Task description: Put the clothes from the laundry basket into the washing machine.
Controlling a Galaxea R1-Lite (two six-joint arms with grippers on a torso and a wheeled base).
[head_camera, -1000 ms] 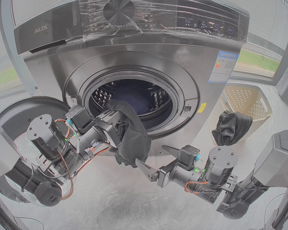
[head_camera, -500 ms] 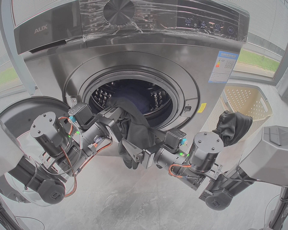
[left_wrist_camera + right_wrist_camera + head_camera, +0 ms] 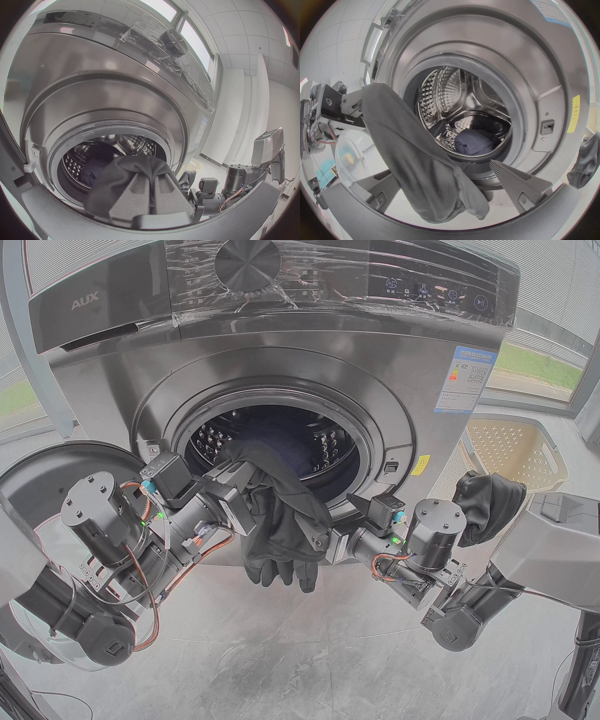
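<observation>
Far left: door [image 3: 59,468] swung open. Next, left gripper [image 3: 244,474] clamped shut on black garment [image 3: 281,521], held before drum [image 3: 212,440] mouth at lower lip; most of it hung down outside. Inside, blue cloth [image 3: 473,142] seen lying. Then right gripper [image 3: 322,509] spread wide, jaws set either side of hanging part, nothing gripped. Step judged: garment being loaded. Next move: hanging part to be lifted, pushed past lip, then released. Far right: basket [image 3: 531,446], second black cloth [image 3: 490,505] draped on rim, yet to be moved.
</observation>
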